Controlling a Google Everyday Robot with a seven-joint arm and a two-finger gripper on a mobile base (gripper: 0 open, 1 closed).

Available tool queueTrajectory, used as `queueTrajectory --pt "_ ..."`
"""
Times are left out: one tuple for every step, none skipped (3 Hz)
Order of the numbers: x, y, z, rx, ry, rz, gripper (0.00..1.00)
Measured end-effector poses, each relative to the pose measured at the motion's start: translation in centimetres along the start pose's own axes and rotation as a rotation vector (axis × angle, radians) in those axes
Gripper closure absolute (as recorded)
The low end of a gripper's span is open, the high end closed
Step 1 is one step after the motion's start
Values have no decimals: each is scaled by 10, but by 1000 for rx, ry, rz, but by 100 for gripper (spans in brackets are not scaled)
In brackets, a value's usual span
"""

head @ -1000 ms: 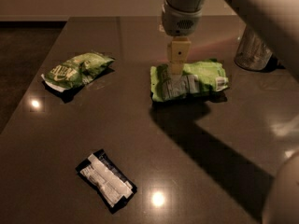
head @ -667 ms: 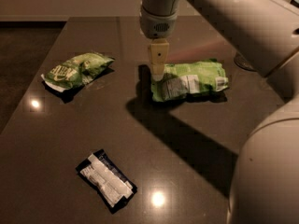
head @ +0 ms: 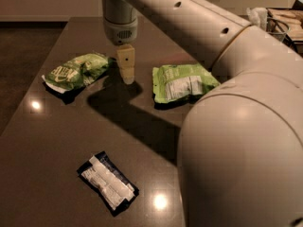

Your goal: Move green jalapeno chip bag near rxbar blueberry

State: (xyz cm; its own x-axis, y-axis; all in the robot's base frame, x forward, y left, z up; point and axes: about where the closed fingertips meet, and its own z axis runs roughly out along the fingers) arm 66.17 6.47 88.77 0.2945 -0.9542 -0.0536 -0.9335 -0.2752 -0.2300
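Leftward the gripper has swung, off the end of the lime-green bag and into the gap between the two bags. Nearest on the bench lies the blueberry bar, flat and untouched. Farther back on the left sits the jalapeno chip bag, well apart from the bar. The gripper hangs just beside its right end, carrying nothing; whether it is open or closed cannot be told. The step looks like the approach: next it likely must shift left over that bag and descend to grasp it.
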Motion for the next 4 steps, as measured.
queueTrajectory --pt "-43 -17 11 -15 -47 -47 0" --pt "-73 -24 23 -25 -67 -88 0" --pt "-92 -19 36 -68 -44 -126 24" --pt "-99 -11 36 -82 -35 -150 46"
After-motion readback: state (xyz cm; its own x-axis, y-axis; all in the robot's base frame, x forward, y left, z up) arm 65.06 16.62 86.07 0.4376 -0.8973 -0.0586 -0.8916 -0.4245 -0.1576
